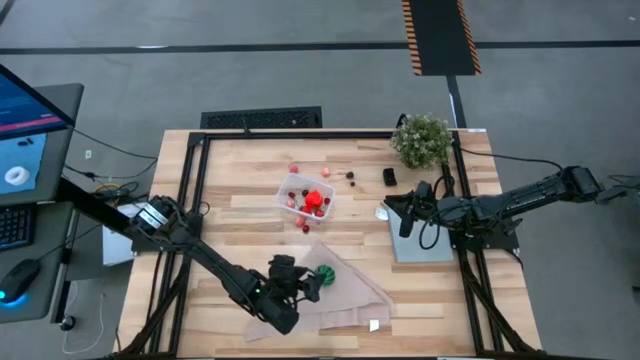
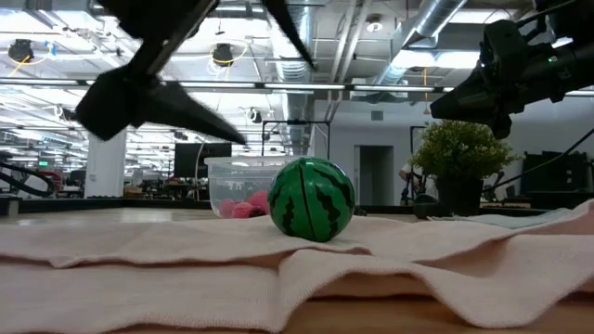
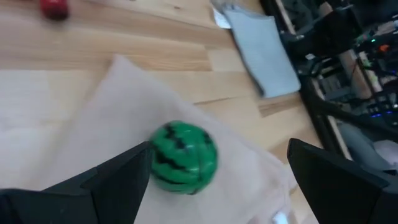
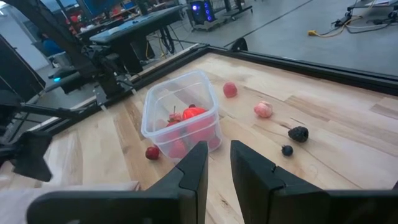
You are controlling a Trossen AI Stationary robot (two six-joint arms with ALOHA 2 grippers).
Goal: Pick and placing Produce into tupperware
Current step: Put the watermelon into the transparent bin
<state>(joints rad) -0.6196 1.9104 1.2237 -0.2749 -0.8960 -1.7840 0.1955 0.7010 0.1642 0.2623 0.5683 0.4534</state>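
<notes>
A green striped ball (image 3: 183, 155) of the produce rests on the beige cloth (image 1: 350, 298) at the table's near middle. My left gripper (image 3: 221, 152) hovers open over it, one finger on each side; I cannot tell whether the nearer finger (image 3: 124, 177) touches it. The clear tupperware (image 1: 287, 190) stands mid-table with a red pepper piece (image 1: 314, 199) and small red bits inside. Loose bits lie around it: red (image 4: 152, 152), red (image 4: 230, 89), pink (image 4: 263, 109), dark (image 4: 298, 133). My right gripper (image 4: 219, 155) waits at the right above the grey panel (image 1: 425, 245), its fingers a narrow gap apart and nothing between them.
A bushy potted plant (image 1: 422, 140) stands at the far right corner, with a small dark object (image 1: 389, 177) beside it. Black frame rails (image 1: 190, 190) run along the table's sides. The cloth lies in soft folds (image 2: 186, 255) near the front edge. Bare wood shows at the left.
</notes>
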